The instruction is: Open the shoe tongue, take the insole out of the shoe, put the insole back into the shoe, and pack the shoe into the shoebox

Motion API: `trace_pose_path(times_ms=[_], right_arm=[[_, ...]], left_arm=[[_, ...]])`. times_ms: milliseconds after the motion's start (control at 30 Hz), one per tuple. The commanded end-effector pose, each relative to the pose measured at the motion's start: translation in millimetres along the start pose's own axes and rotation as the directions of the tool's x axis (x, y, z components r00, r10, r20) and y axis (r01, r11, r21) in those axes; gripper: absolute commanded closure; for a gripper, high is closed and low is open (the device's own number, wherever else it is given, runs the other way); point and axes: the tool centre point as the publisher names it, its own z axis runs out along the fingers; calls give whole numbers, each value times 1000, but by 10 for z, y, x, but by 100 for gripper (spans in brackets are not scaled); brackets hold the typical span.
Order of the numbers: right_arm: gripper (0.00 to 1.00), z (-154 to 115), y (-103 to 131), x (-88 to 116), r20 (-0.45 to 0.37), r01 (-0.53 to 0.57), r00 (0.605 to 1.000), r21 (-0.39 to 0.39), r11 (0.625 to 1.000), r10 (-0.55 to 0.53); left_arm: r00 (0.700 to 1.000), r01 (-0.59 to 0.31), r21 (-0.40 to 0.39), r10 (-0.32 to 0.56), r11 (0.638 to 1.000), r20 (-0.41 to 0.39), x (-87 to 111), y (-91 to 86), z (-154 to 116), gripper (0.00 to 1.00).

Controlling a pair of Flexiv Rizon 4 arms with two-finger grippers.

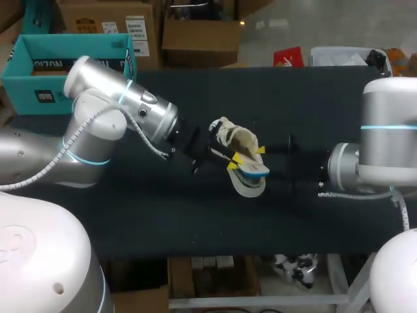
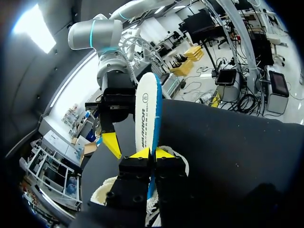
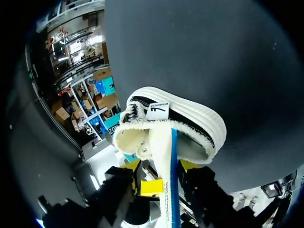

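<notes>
The left gripper (image 2: 152, 153) is pinched tight on one end of the insole (image 2: 146, 114), its yellow tips pressed flat against both faces. The insole stands edge-up ahead of it, most of its length clear of the shoe (image 3: 190, 118). The right gripper (image 3: 159, 165) comes in from 3 o'clock with its fingers spread wide, one on each side of the insole and not touching it. Whether they brush the shoe's collar I cannot tell.

The shoe sits mid-table (image 1: 313, 104), upright on its sole with its fleecy mouth facing up. From above, the insole hangs out at about 5 o'clock from it.

The insole looks thin, light and bendy (a foam slip with a blue edge), so I'd expect it to flop or buckle if pushed from its tail. A hold nearer the middle, or guiding the toe end in first, seems wiser. The shoe looks light too, soft in the upper and stiff in the thick rubber sole. The heel or sole rim is probably the firmest place to grip it.

The teal shoebox (image 1: 26, 72) stands open at about 10 o'clock, well apart from the shoe. I see nothing in it, though the left arm hides part of it.
</notes>
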Motion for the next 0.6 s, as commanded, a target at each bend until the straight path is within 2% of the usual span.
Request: trace_pose_path(times_ms=[33,267,600], right_arm=[[100,-67,34,-44,-15,4,1000,15,1000,-3],[100,-28,99,-38,-1,5,1000,40,999,-5],[100,93,183,42,25,13,1000,52,999,-14]], left_arm=[[999,-6,-27,8,1000,51,51,-88,28,100],[996,-6,-59,11,998,90,64,-102,40,100],[993,17,-96,-6,995,116,92,38,53,100]])
